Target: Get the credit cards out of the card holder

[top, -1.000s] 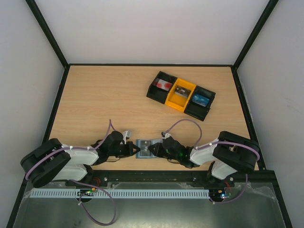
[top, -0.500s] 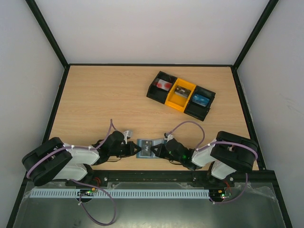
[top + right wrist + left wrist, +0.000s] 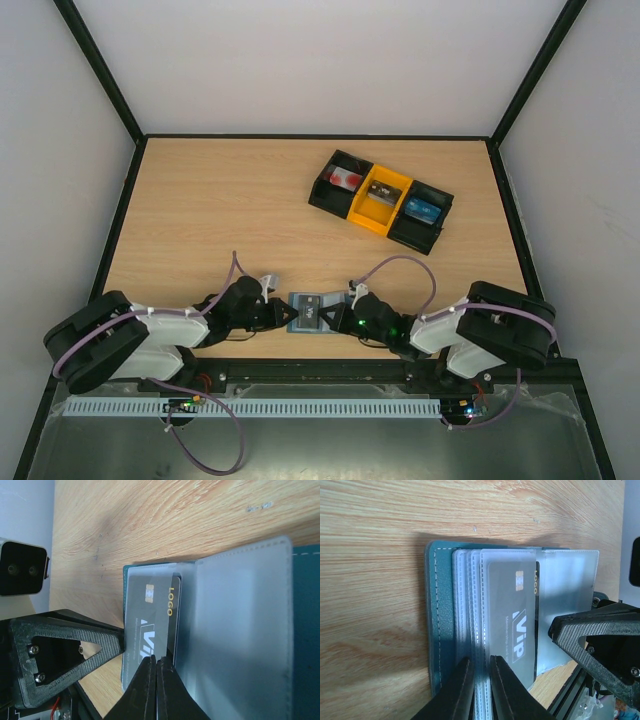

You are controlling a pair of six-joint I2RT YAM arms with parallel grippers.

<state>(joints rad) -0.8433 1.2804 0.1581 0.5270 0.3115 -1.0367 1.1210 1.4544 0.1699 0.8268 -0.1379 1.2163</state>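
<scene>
Right gripper [image 3: 156, 661], fingers clenched tight, meets the 3 o'clock long edge of the dark grey card [image 3: 147, 625]. Whether the card's lip sits between the tips cannot be told. On the wooden table [image 3: 200, 220], the black-and-yellow tray [image 3: 322, 197] stands at 1 o'clock, well apart, with cards in its bins. The dusty-blue card holder [image 3: 305, 312] lies open at the table's 6 o'clock edge, between the two arms. The left gripper [image 3: 480, 659], just beside the card at its 9 o'clock, pinches the holder's clear sleeves. The grey card, still in its sleeve, runs lengthwise from 6 to 12 o'clock, across the right fingertips, so a pull toward 3 o'clock looks the likely way out. Compared with a second ago, the right arm's wrist and elbow sit farther out toward 3 o'clock. The holder has not moved.
</scene>
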